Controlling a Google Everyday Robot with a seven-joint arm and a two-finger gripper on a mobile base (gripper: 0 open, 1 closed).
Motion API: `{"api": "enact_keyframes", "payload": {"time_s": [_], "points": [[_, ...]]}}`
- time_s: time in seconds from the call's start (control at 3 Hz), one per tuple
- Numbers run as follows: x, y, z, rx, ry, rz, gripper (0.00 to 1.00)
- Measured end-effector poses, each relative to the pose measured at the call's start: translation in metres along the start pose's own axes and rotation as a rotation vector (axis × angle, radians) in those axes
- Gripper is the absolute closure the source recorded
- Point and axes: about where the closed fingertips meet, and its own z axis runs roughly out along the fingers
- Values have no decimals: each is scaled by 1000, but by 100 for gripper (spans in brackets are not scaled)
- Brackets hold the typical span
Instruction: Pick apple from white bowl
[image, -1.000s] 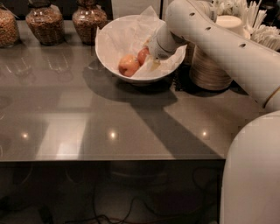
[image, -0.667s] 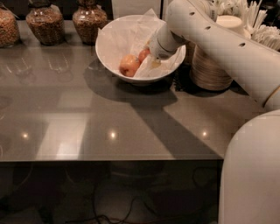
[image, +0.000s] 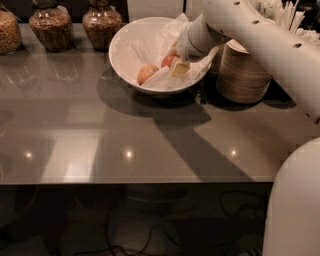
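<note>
The white bowl (image: 125, 47) stands at the back of the table, lined with crinkled white paper. Two apples lie in it. The orange-red apple (image: 169, 60) is to the right of the middle, partly hidden by my gripper. A paler apple (image: 147, 73) with a yellowish patch lies to its left, nearer the front. My gripper (image: 178, 66) reaches down into the bowl from the right and is right against the orange-red apple.
A stack of beige disposable bowls (image: 242, 75) stands just right of the white bowl, under my arm. Glass jars of grain (image: 48, 27) (image: 102, 22) line the back left. Utensils (image: 282, 15) stand at the back right. The table's front edge (image: 135, 182) runs across the middle.
The gripper has shifted a little to the right inside the bowl. The orange-red apple now shows more clearly beside it. The paler apple has not moved.
</note>
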Motion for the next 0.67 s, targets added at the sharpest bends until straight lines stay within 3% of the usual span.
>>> {"api": "enact_keyframes", "payload": {"time_s": [0.67], "points": [[-13,-8,-56,6,-172,110,100]]}}
